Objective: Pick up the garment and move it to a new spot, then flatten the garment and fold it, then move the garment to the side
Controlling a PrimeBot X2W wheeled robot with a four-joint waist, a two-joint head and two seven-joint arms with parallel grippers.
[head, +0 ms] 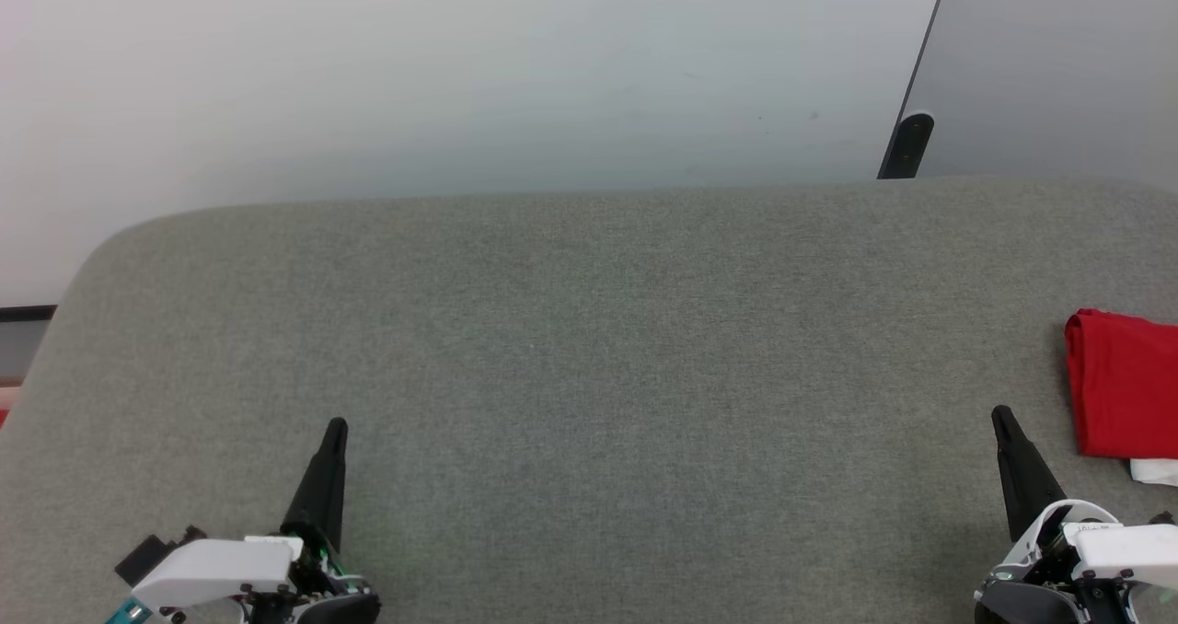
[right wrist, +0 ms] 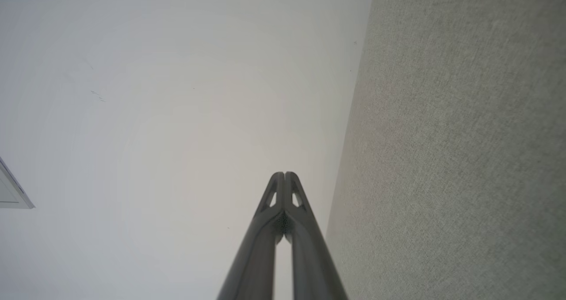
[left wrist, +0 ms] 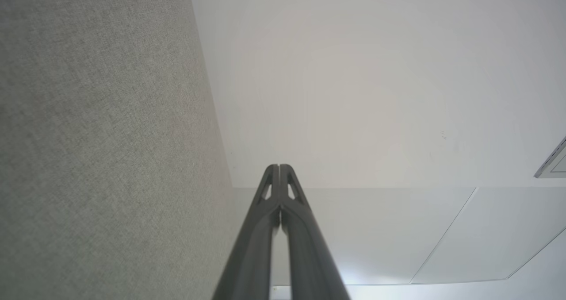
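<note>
Your garment (head: 1123, 385) lies far over toward the right edge of the desk (head: 589, 329), partly cut off by the side of the head view. It shows as a compact red block with straight sides and a rounded fold along its left. A white scrap (head: 1155, 470) peeks out at its near corner. The lettering and number cannot be seen from here.

The left gripper (head: 335, 426) hangs over the near-left part of the desk and the right gripper (head: 1000, 412) over the near-right part. The right one is just beside the garment's near-left corner but not touching it. Both pairs of fingers are clenched on nothing. The left wrist view shows the left fingers (left wrist: 265, 229) pressed tip to tip, and the right wrist view shows the right fingers (right wrist: 305, 233) the same way.

Judged from how things lie, you are at the tail of the last step. The shirt looks folded and already set aside, and the middle of the desk is bare. The next move calls for very little. Keep the right arm from brushing the fold. If the white scrap bothers you, tuck it in with a light pinch rather than a drag.
</note>
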